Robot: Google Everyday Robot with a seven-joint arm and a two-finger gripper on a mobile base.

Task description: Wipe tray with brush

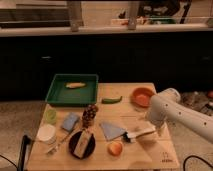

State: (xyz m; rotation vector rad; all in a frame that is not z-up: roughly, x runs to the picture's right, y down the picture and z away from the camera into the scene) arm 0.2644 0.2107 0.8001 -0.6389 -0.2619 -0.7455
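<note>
The green tray (56,94) sits at the back left of the wooden table, with a small yellow item (76,85) lying in it. The brush (140,133) lies flat on the table right of centre, its white handle pointing right and its dark head (128,136) pointing left, next to a blue cloth. My gripper (154,128) hangs from the white arm (170,102) that comes in from the right. It is low over the right end of the brush handle, far from the tray.
An orange bowl (142,96) and a green vegetable (112,100) lie behind the brush. A blue cloth (113,130), an orange fruit (115,148), a black plate (75,146) holding a packet, a dark cluster (90,115), a blue sponge (70,121) and two cups (47,133) fill the front left.
</note>
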